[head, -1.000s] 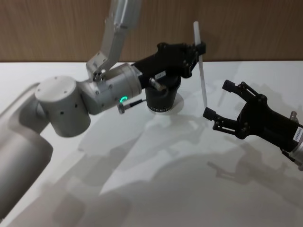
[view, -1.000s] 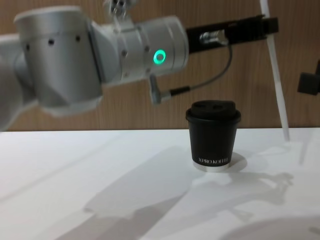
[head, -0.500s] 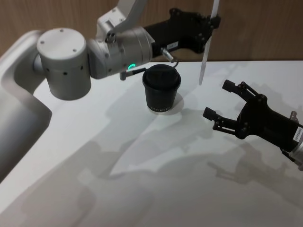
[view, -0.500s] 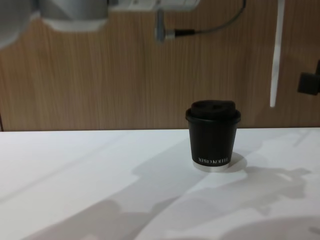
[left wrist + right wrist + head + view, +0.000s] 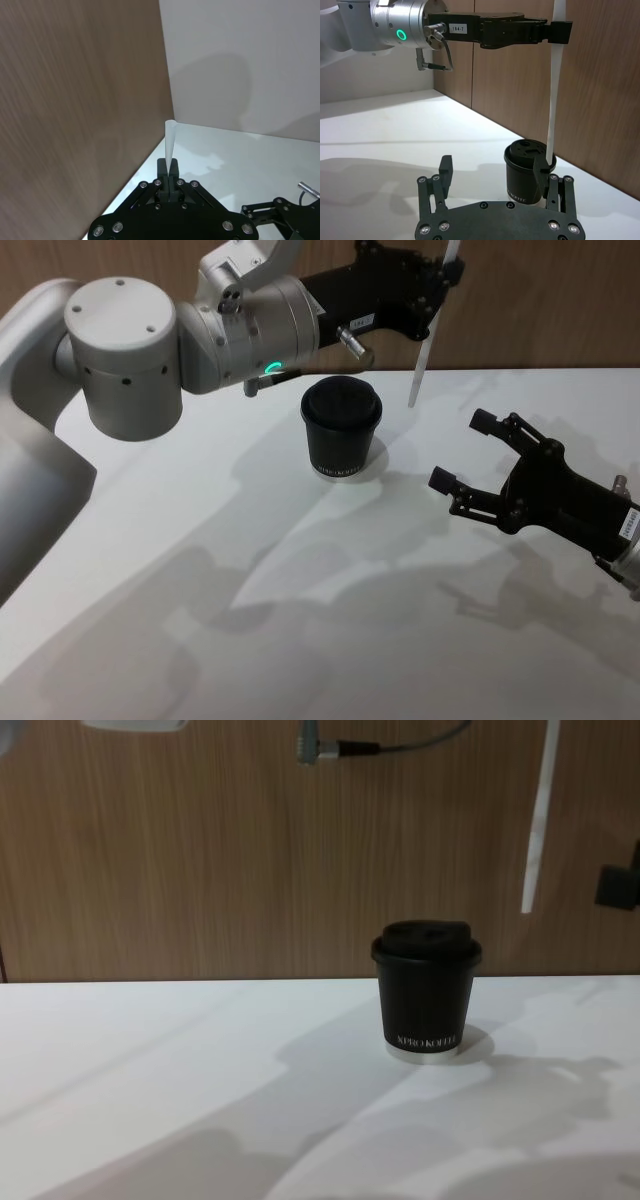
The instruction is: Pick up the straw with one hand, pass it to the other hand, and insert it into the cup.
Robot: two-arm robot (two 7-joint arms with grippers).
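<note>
White table (image 5: 150,1070); wood-panel wall (image 5: 200,850) behind; soft shadows.

My left gripper (image 5: 447,270) high, right gripper (image 5: 462,450) low.
The left is pinched on the straw (image 5: 418,370), which hangs straight down below its fingers (image 5: 560,32), silver wrist (image 5: 255,330) stretched level behind them; the right's jaws are spread wide apart.

Matt black paper cup (image 5: 341,435) with a smooth plastic lid; the straw (image 5: 424,360) is smooth white. Smooth white tabletop (image 5: 300,590) with a soft sheen, grained wood wall (image 5: 200,850), satin silver metal wrist housing (image 5: 250,330)
</note>
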